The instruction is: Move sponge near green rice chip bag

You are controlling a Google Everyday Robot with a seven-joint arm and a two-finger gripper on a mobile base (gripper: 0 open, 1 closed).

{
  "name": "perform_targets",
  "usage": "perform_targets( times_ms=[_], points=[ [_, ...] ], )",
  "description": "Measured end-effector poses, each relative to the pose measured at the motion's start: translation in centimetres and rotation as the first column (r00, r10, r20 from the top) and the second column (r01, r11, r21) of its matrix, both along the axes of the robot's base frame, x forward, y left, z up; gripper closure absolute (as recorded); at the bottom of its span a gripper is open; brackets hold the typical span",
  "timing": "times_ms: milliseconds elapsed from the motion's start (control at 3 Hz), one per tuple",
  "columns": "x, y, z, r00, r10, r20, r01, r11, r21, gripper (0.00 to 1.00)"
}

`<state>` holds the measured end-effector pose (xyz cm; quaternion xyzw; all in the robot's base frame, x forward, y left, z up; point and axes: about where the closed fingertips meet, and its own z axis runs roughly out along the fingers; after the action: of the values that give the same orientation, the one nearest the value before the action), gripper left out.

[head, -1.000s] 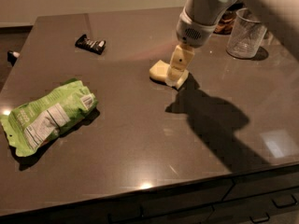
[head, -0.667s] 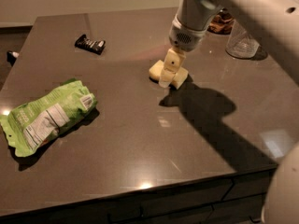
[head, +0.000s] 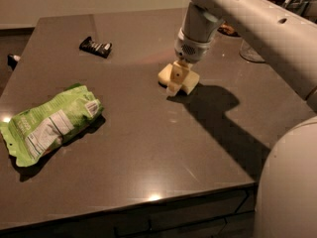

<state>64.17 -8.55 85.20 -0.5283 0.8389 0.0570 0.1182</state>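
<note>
We see the sponge [head: 190,82] lying on the dark worktop [head: 148,152], right of the middle and toward the far side. It is a small pale yellow block, and only its left and right parts show, because the tool [head: 173,86] stands directly over it, coming down from above and reaching the sponge's top. The tool is nearly the same pale colour as the sponge, so we cannot tell whether it is spread, pressed together or pinching the block.

Above the tool, the thick light-grey arm [head: 247,19] runs up to the top edge, then bends down to the right, out of view at the right edge. Its shadow [head: 218,113] falls on the worktop just right of the sponge and stretches toward the near right corner.

The green rice chip bag [head: 52,125] lies flat near the worktop's left edge, closer to us, well apart from the sponge. It is wrinkled, and a white label panel faces up.

A small black snack wrapper [head: 95,46] rests toward the far left, apart from both bag and sponge. At the far right, behind the arm, we make out part of a clear container [head: 250,52]. The rounded pale body of the robot [head: 290,182] fills the lower right corner.
</note>
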Motion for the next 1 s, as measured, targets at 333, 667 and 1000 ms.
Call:
perform_targets(
  times_ms=[333, 667, 1000],
  points=[
    [0.3, 0.4, -0.3, 0.9998, 0.006, -0.019, -0.006, 1.000, 0.003, 0.47],
    [0.2, 2.8, 1.1, 0.9980, 0.064, -0.005, -0.063, 0.998, 0.024, 0.78],
    [-0.9, 6.5, 2.5, 0.9859, 0.167, 0.016, -0.167, 0.985, 0.052, 0.99]
  ],
)
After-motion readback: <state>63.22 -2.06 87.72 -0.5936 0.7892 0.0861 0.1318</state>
